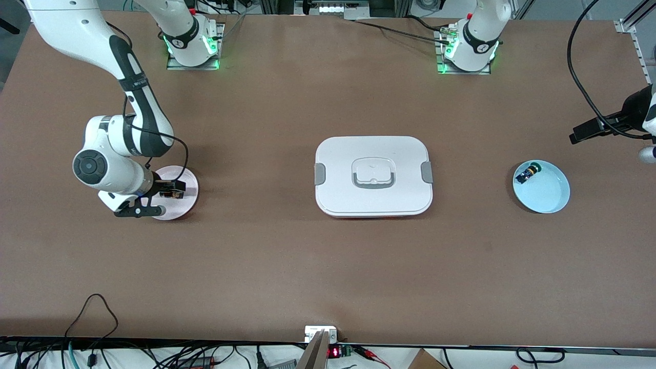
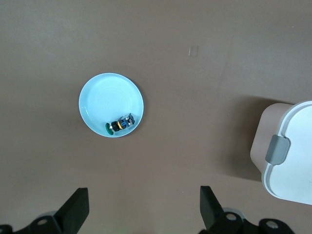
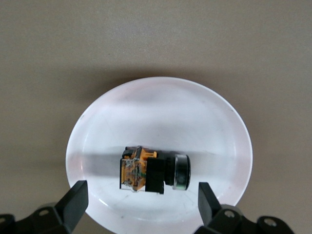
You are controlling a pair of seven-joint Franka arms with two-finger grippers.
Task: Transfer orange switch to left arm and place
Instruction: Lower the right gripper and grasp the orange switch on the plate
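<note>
The orange switch [image 3: 153, 170] lies on its side in a round pink plate [image 3: 161, 112] at the right arm's end of the table. My right gripper [image 3: 141, 192] is open and hangs low over the plate [image 1: 187, 179], with a finger on each side of the switch and not touching it. In the front view the gripper [image 1: 171, 192] partly hides the switch. The white box [image 1: 374, 154] sits shut in the middle of the table. My left gripper [image 2: 144, 197] is open and empty, high over bare table at the left arm's end, and its wrist [image 1: 638, 110] shows at the frame edge.
A round blue plate [image 1: 546, 192] at the left arm's end holds a small blue-and-black part with a green tip [image 1: 528, 173]. Both also show in the left wrist view, the plate [image 2: 105, 100] and the part [image 2: 121, 125], with a corner of the box [image 2: 292, 161].
</note>
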